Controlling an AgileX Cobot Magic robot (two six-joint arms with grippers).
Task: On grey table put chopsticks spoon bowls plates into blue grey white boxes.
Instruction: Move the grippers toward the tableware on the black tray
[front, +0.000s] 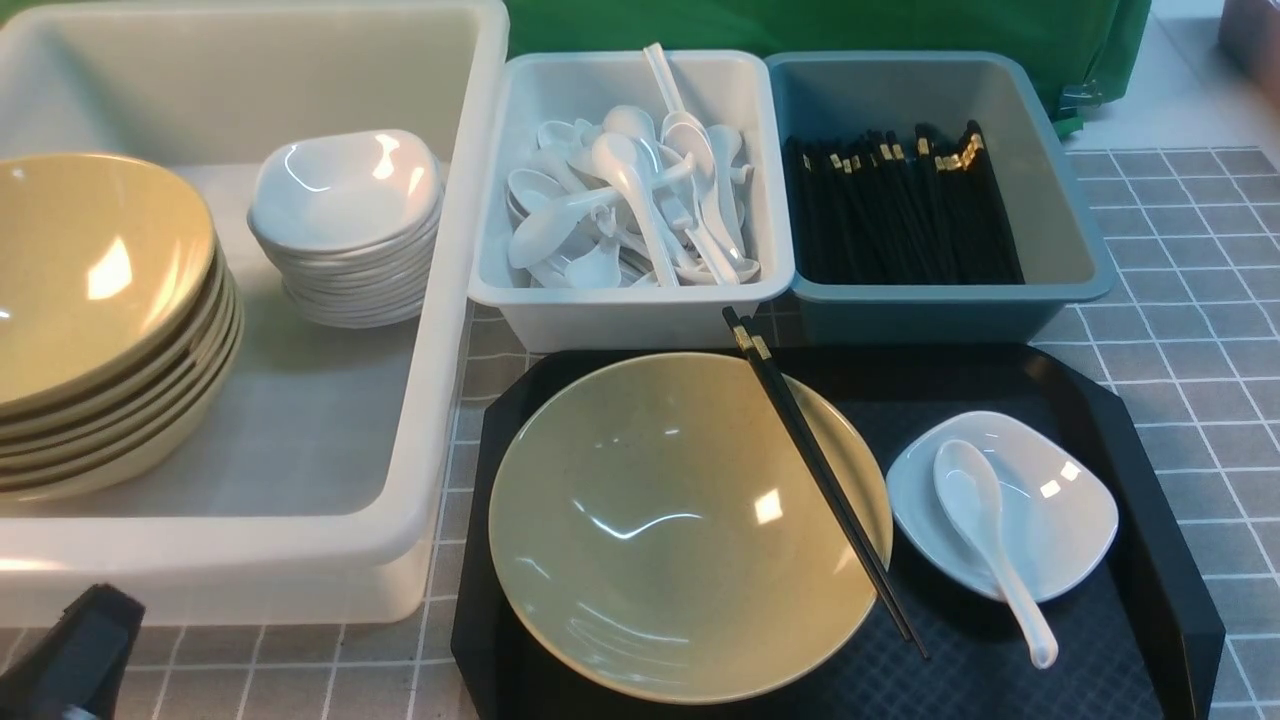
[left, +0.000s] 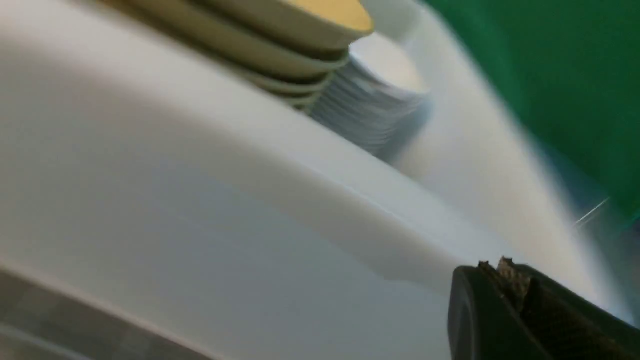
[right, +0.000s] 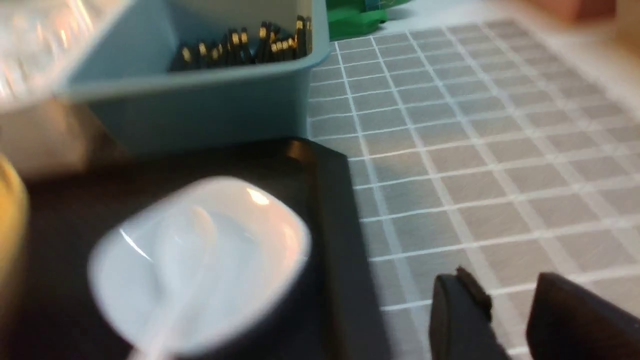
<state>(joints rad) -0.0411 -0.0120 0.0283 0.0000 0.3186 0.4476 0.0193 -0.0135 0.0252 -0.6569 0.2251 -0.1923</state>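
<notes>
The right gripper (right: 505, 282), fingers apart and empty, hangs over the grey table (right: 500, 150) just beside the black tray (right: 340, 225). The white plate (right: 200, 260) holding the spoon (front: 985, 530) lies near it on the tray. The left gripper (left: 502, 267), fingers together, sits by the white box (left: 200, 200).

Yellow bowl (front: 690, 525), white plate (front: 1075, 520) and spoon (front: 968, 492) — hard, smooth, high gloss w/ sharp light reflections; ceramic or melamine, can't tell. Chopsticks (front: 820, 480): black, slight sheen, gold-coloured bands nr one end. Black tray (front: 1150, 470) — matt plastic rim, floor w/ fine crosshatch texture. White box (front: 440, 330), grey box (front: 620, 315), blue box (front: 950, 310): smooth plastic, satin finish; white one slightly translucent. Table (front: 1180, 330): matt grey, cloth-like, pale grid lines.
</notes>
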